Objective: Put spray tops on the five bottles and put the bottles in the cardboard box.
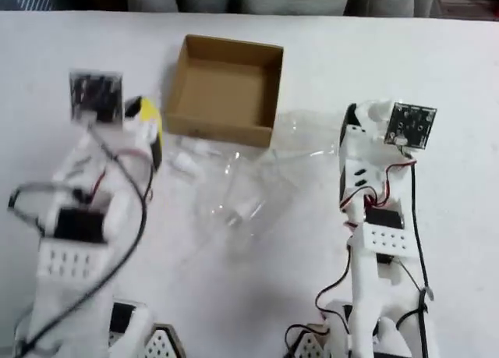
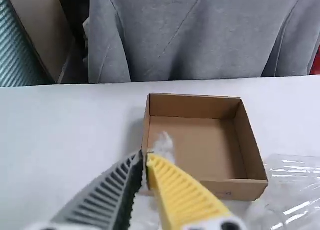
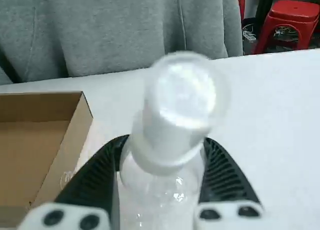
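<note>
Bottle (image 3: 170, 190), white-topped, clamped in right gripper (image 3: 165, 145); left gripper (image 2: 145, 162) pinches small white piece (image 2: 162, 141). Best: lower bottle well inside cardboard box (image 3: 70, 140).

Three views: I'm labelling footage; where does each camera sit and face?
High view: overhead, looking down on left arm, right arm, cardboard box, loose bottles.
Left wrist view: on left arm, past left gripper into the box.
Right wrist view: on right arm, along right gripper clamping a bottle.
All share the box.
</note>
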